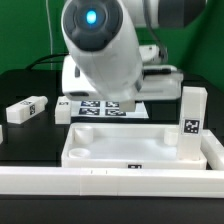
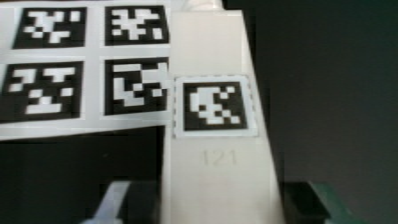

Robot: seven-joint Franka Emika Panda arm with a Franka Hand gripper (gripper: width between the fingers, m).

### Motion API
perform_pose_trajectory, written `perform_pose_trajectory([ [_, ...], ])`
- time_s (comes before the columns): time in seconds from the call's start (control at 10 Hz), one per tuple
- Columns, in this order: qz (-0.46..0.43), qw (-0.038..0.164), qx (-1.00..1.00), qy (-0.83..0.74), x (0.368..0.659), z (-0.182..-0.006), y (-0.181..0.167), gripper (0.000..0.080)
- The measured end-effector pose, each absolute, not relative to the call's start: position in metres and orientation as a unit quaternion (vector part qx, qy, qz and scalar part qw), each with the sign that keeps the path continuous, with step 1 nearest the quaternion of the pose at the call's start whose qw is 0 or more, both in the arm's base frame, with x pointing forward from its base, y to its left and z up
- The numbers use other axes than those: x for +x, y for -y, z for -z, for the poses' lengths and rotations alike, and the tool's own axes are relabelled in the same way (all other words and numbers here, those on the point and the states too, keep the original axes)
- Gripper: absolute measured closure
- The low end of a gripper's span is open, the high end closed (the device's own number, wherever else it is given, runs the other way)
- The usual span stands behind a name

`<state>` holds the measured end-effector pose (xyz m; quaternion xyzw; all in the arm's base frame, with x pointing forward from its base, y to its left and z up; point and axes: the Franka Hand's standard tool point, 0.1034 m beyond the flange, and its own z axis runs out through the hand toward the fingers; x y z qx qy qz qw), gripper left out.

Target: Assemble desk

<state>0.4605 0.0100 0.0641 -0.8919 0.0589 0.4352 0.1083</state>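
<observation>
In the wrist view a white block leg [image 2: 214,110] with a black-white square tag runs lengthwise between my fingers. My gripper [image 2: 217,205] is shut on the leg, with a fingertip [image 2: 121,200] showing on either side. In the exterior view the arm's bulky white body [image 1: 100,45] hides the gripper and most of the held leg. The white tray-like tabletop [image 1: 80,158] lies in front. One leg [image 1: 192,120] stands upright at the tabletop's corner on the exterior view's right. Two more legs lie on the table on the exterior view's left, one long [image 1: 25,108], one nearer the middle [image 1: 63,112].
The marker board [image 2: 71,60] lies under and beside the held leg, and shows behind the tabletop [image 1: 95,105] in the exterior view. A long white rail [image 1: 110,185] runs along the front. The table surface is black.
</observation>
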Motion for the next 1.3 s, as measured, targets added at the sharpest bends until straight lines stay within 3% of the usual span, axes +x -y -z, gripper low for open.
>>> perform_pose_trajectory([
  [0.4,-0.361,0.101,-0.925,-0.057,0.475,-0.057,-0.005,0.0509],
  [1.0,-0.214,0.1,-0.97,-0.052,0.526,-0.117,0.013,0.0509],
  [1.3,-0.132,0.083,-0.986,-0.06,0.533,-0.115,0.016,0.0509],
])
